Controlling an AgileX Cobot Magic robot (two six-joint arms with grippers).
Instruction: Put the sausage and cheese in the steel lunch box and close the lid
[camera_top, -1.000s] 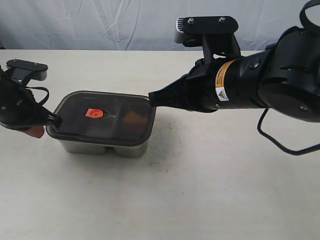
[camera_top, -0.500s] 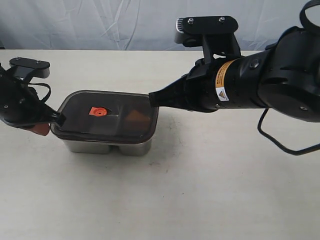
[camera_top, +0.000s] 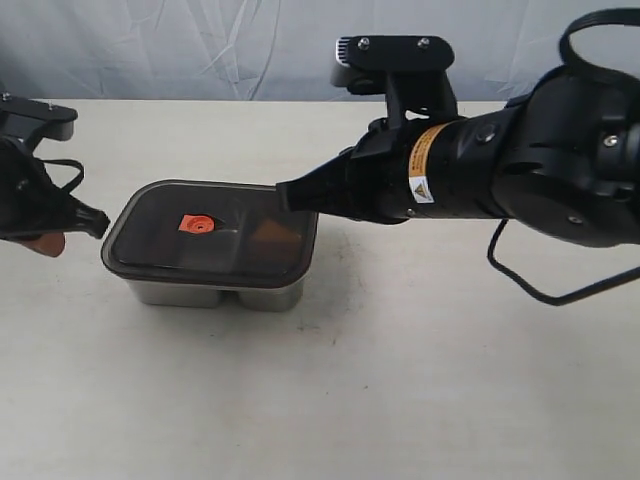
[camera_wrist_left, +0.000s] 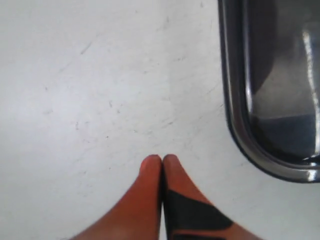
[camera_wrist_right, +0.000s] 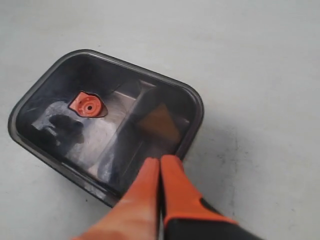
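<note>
Centre left on the pale desk (camera_top: 400, 380), the shiny rectangular steel lunch box (camera_top: 210, 293) is sitting with its dark tinted translucent lid (camera_top: 215, 255) lying on top; the yellow-orange cheese wedge (camera_top: 268, 235) is showing through, the sausage unclear. Closing seems in hand; next is likely calling for pressing the rim flat. The left hand (camera_top: 97, 222), clenched empty, is hanging apart at left. The right hand (camera_top: 285, 195), clenched empty, is hovering at the lid's upper-right edge.

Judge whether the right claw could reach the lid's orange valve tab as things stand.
Probably yes: the right claw is shut at the edge of the lid, the valve tab lies bare on top, and the left claw sits clear.
</note>
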